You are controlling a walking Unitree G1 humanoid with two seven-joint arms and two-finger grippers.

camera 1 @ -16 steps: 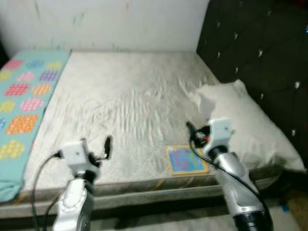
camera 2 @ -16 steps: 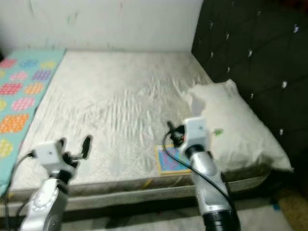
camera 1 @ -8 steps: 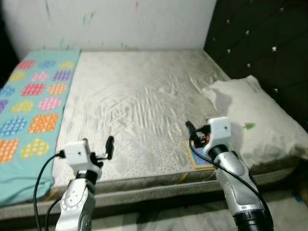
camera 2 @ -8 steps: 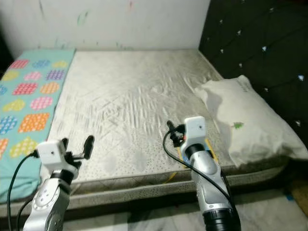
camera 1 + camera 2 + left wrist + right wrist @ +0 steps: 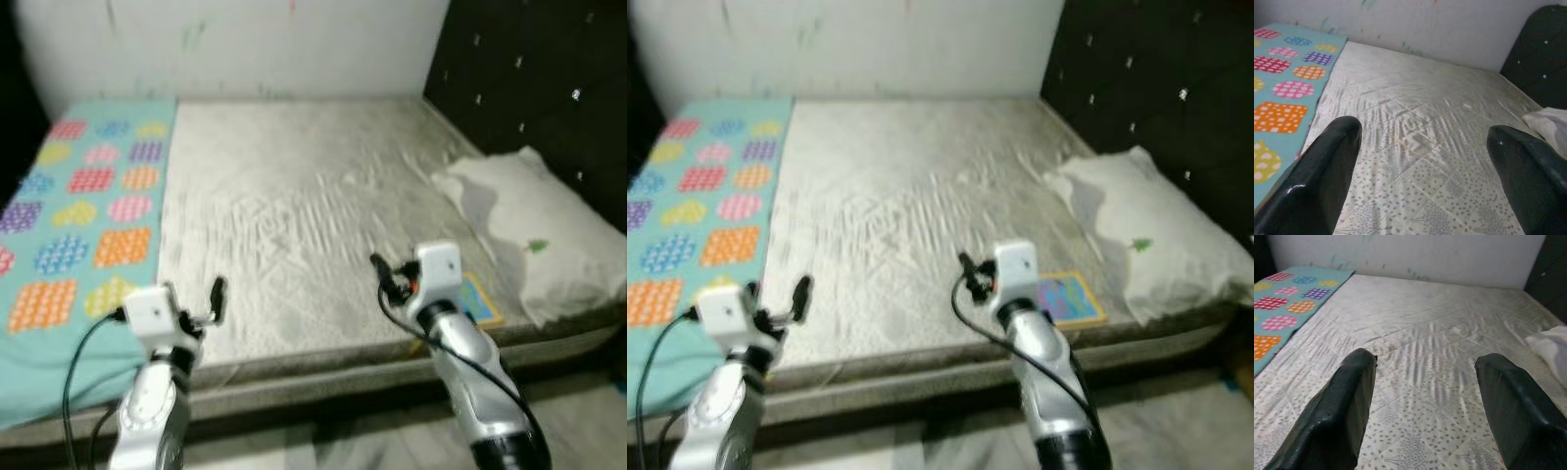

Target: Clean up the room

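A bare grey-white mattress (image 5: 294, 206) lies before me. A teal blanket (image 5: 88, 196) with coloured patches covers its left side, and a white pillow (image 5: 534, 230) rests at the right against the black headboard (image 5: 529, 69). A small colourful book (image 5: 1068, 299) lies flat near the mattress's front right edge, just right of my right arm. My left gripper (image 5: 217, 294) hovers open over the front edge by the blanket, and its wrist view (image 5: 1425, 131) shows nothing between its fingers. My right gripper (image 5: 380, 269) is open too, held empty above the mattress (image 5: 1425, 360).
A white wall (image 5: 265, 39) with faint marks stands behind the bed. The tufted headboard closes off the right side. A strip of grey floor (image 5: 392, 450) runs below the bed's front edge.
The camera has swung left: the pillow and book sit further right in the picture and more of the blanket shows. Both arms keep the same pose with open fingers.
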